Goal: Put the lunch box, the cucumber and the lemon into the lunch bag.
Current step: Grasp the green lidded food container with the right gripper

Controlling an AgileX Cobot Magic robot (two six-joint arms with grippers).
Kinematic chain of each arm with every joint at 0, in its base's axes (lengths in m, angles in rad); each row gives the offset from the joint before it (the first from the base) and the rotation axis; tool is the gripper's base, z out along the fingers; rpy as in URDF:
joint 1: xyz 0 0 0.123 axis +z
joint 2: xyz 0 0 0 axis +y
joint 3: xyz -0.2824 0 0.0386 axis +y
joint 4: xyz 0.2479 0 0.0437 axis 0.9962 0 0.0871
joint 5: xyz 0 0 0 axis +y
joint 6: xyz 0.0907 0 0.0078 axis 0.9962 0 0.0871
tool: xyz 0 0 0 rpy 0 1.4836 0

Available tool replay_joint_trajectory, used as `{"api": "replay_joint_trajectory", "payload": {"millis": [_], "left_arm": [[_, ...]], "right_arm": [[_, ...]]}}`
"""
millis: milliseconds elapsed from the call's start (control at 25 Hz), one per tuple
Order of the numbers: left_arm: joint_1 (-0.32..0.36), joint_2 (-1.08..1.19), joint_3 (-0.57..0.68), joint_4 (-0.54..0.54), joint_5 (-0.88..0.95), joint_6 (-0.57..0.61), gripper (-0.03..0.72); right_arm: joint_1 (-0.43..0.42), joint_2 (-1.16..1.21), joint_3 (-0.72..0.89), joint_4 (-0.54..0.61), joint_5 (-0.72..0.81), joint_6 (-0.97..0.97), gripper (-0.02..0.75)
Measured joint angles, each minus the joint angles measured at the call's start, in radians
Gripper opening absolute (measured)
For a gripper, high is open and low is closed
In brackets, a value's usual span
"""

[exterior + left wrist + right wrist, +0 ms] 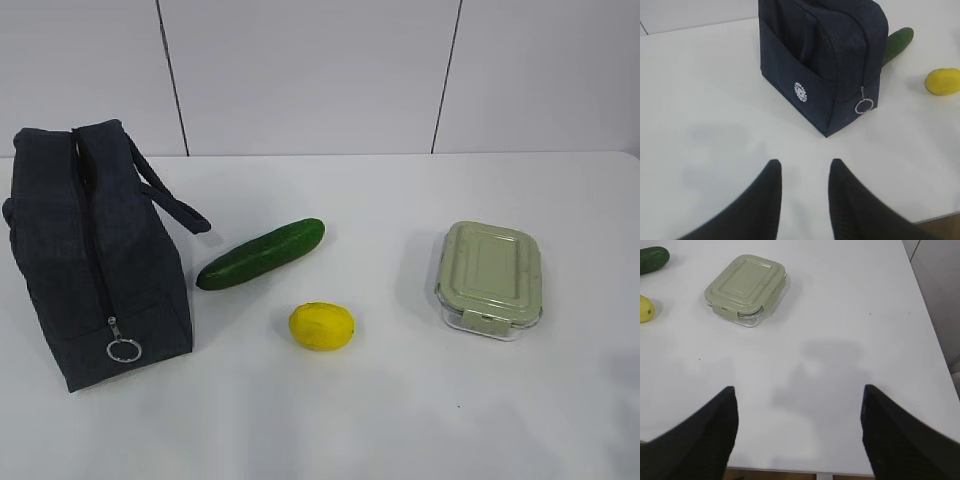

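Nothing of the task looks done yet: all three items lie out on the white table [400,420] and none is in the bag. At the far left stands the lunch bag [90,250], upright, its zipper run down to the silver ring pull [123,349] at the bottom of the near end, so it appears unzipped, with the top already parted open. Just right of it lies the cucumber [262,253], angled, one end near the bag without clearly touching it. The lemon [321,326] sits in front of the cucumber, apart from it. Well to the right is the lunch box [490,278], lid clipped on. The left gripper [805,172] hangs empty short of the bag, fingers moderately apart; the right gripper [799,405] is spread wide, empty, short of the lunch box.
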Motion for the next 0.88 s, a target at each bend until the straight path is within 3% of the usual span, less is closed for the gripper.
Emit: {"api": "replay_joint_trajectory", "payload": {"millis": [880], "left_arm": [[0.000, 0.000, 0.000, 0.000, 0.000, 0.000, 0.235]], "right_arm": [[0.002, 0.000, 0.000, 0.000, 0.000, 0.000, 0.579]]}}
